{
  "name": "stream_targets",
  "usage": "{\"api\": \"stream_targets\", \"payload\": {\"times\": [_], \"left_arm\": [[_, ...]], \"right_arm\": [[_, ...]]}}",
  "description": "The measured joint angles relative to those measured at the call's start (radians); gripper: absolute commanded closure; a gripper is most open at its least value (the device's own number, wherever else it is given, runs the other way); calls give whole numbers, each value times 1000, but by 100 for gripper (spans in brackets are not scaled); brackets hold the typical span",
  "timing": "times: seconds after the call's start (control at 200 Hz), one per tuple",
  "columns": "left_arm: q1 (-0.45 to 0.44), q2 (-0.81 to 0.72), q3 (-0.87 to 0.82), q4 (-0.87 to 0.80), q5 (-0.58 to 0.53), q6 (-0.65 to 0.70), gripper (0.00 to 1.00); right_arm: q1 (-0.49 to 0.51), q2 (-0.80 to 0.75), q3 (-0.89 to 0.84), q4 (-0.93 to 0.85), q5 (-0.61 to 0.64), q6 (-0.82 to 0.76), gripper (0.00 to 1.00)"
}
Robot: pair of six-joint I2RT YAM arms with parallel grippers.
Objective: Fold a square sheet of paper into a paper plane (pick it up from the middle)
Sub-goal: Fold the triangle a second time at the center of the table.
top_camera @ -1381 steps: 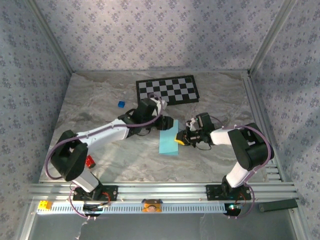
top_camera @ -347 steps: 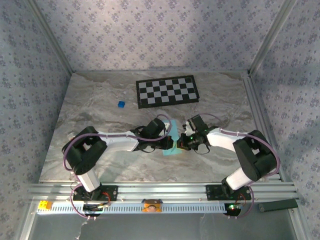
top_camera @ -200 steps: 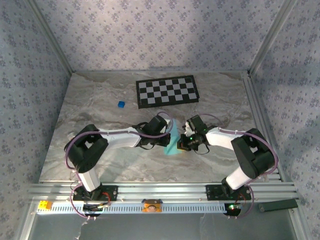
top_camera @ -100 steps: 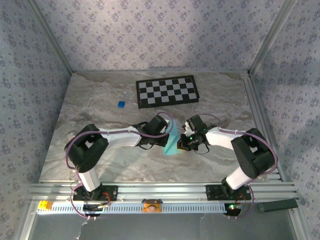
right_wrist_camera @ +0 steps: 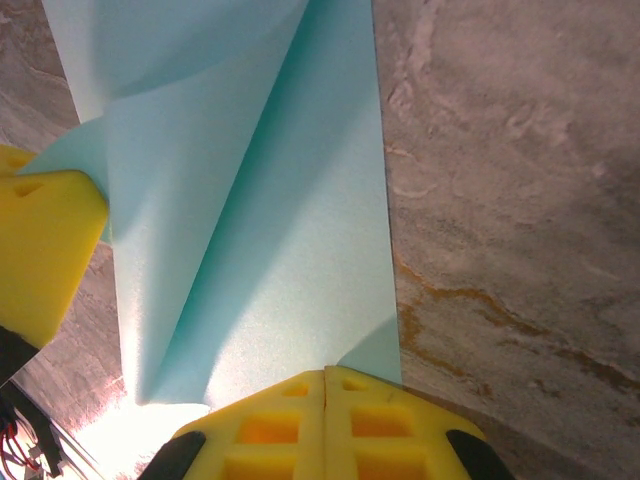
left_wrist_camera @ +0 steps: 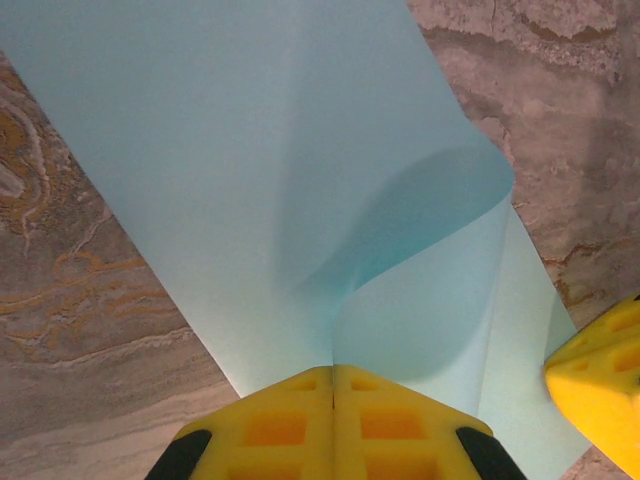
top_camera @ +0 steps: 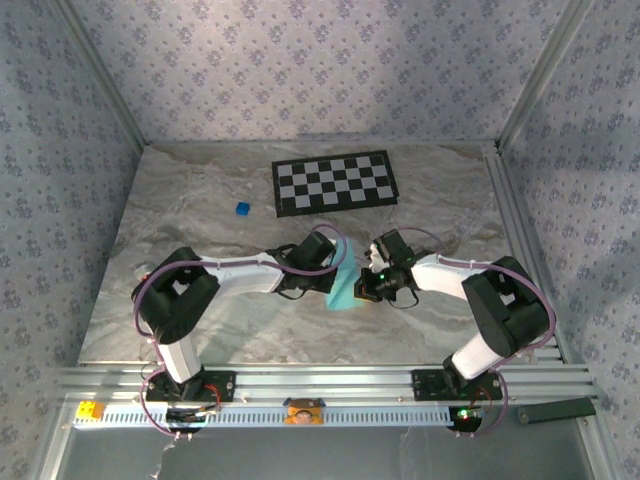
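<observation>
The light-blue sheet of paper lies on the marble table between both arms, bent into a curved fold. In the left wrist view the paper curls over, and my left gripper is shut on its near edge. In the right wrist view the paper runs upward with a long crease, and my right gripper is shut on its near edge. The other arm's yellow finger shows at the left there. From above, the left gripper and right gripper face each other across the paper.
A black-and-white checkerboard lies at the back of the table. A tiny dark-blue cube sits to its left. A metal rail borders the right side. Grey-brown marble table lies in front.
Since 6.9 s ago the paper was bent into a fold and both grippers closed in on it. Over the last second the arms and paper barely moved.
</observation>
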Motion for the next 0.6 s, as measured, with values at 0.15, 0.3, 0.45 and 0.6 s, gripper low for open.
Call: {"api": "stream_targets", "payload": {"times": [0.15,0.3,0.45,0.6], "left_arm": [[2,1,0,0,-3,-8,98],[2,2,0,-1,-3,-11,98],[2,2,0,-9,-3,-18,98],[3,2,0,-17,-3,-29,98]], "right_arm": [[0,0,0,0,0,0,99],[0,0,0,0,0,0,99],[0,0,0,0,0,0,99],[0,0,0,0,0,0,99]]}}
